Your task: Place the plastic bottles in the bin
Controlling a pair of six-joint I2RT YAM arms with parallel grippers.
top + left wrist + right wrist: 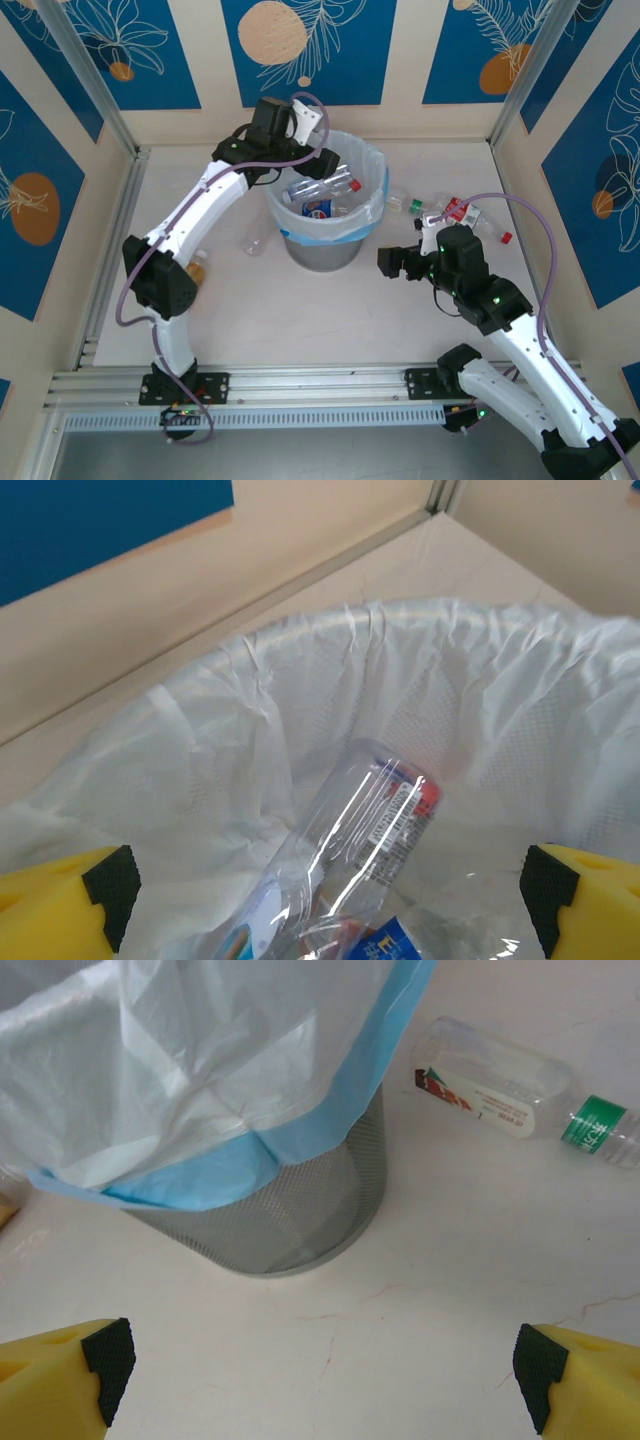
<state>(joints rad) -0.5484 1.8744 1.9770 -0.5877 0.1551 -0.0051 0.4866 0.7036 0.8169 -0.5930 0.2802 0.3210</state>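
The bin (322,248) is grey mesh lined with a white, blue-edged bag and stands mid-table. My left gripper (310,160) hangs open over its back-left rim, holding nothing. In the left wrist view the gripper (328,900) looks down on a clear red-capped bottle (350,845) lying on the bag (200,780). More plastic bottles (455,212) lie on the table right of the bin. My right gripper (398,260) is open and raised beside the bin's right side. The right wrist view shows the gripper (325,1380) over bare table, the bin (290,1210), and a green-labelled bottle (500,1095).
One clear bottle (254,241) lies left of the bin, near my left arm. An orange-looking bottle lies partly hidden under that arm's elbow. Blue patterned walls and metal rails (105,240) close in the table on three sides.
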